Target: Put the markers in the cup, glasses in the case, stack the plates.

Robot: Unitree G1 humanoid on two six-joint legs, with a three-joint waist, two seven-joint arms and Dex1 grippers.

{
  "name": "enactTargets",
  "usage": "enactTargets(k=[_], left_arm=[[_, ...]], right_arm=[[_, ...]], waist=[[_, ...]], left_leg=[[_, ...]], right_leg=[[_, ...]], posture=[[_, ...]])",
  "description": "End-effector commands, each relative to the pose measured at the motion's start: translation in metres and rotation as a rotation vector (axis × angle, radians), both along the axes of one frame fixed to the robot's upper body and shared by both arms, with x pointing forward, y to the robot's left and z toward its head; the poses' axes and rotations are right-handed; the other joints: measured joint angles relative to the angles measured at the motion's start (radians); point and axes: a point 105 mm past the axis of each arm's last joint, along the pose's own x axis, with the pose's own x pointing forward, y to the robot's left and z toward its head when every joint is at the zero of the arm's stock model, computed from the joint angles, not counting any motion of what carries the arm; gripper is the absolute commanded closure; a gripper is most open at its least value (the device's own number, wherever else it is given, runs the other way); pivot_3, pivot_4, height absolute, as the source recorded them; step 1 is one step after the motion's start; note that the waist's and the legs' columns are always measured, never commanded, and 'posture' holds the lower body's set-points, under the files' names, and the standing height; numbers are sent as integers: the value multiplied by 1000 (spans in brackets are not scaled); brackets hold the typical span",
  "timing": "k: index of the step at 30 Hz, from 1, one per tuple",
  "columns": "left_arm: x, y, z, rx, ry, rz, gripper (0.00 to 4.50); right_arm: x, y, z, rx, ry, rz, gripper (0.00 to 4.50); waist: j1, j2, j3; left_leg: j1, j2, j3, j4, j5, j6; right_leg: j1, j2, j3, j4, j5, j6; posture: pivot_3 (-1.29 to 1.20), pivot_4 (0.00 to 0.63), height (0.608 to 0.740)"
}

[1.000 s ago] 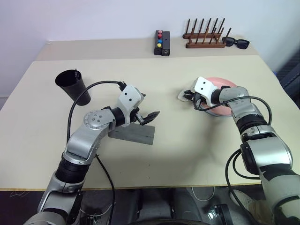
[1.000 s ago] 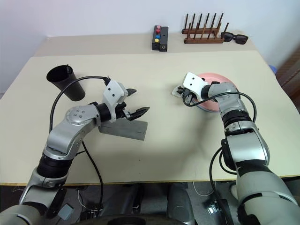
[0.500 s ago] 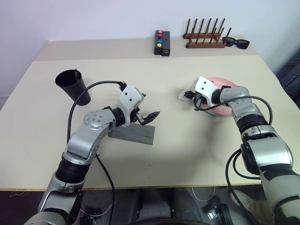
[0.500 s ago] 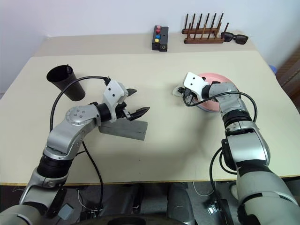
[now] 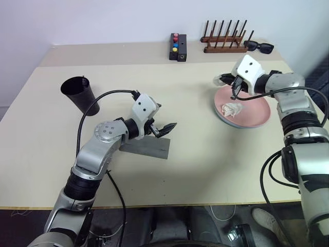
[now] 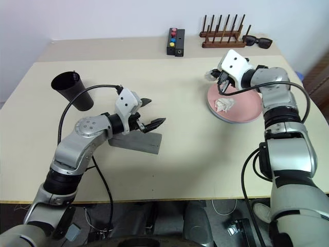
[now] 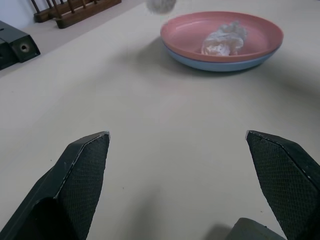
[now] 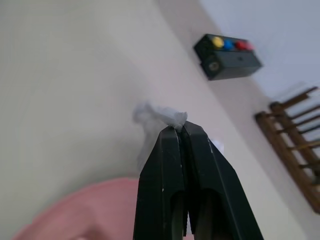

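arms: you see silver-grey rounded metal links with black joints
wrist housings: white angular blocks just behind the jaws
fingers (image 7: 82, 172): black, wedge-shaped, dimpled pads
cables: black, looping beside each forearm

The right gripper (image 8: 181, 131) has lifted a crumpled paper wad (image 8: 159, 115) above the plates (image 5: 255, 114).

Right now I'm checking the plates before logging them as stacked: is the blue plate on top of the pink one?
No. The pink plate sits on top of the blue plate, holding a crumpled wad.
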Motion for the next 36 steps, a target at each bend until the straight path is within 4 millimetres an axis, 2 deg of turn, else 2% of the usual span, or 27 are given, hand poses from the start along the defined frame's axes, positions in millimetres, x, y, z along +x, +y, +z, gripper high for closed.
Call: enactTargets(k=[1,10,18,31,33,36], left_arm=[[-7,-7,10,-16,-43,-65,0],[-14,-1,7,-8,-25,-135,0],[-21,10,4,42,-16,-202,0],[-24,12,3,59,-18,-230,0],[-24,11,3,59,-19,-231,0],[-23,11,3,60,-22,-230,0]], right_arm=[[-2,-13,26,1,-80,-37,4486],[-13,-56,-5,-9,0,-167,4486],[-19,-78,-22,14,40,-249,4486],[-24,-87,-34,87,82,-286,4486],[-25,-87,-37,99,101,-285,3958],[-26,-88,-40,104,104,-293,2668]], waist=[[0,0,0],[-1,0,0],[-2,0,0],[-1,1,0],[-1,1,0],[-1,1,0]], left_leg=[[0,0,0,0,0,0],[0,0,0,0,0,0],[0,0,1,-1,0,0],[0,0,1,0,0,0],[0,0,1,0,0,0],[0,0,1,0,0,0]], right_leg=[[0,0,0,0,0,0],[0,0,0,0,0,0],[0,0,1,0,0,0],[0,0,1,0,0,0],[0,0,1,0,0,0],[0,0,1,0,0,0]], posture=[[0,150,740],[0,150,740],[0,150,740],[0,150,740],[0,150,740],[0,150,740]])
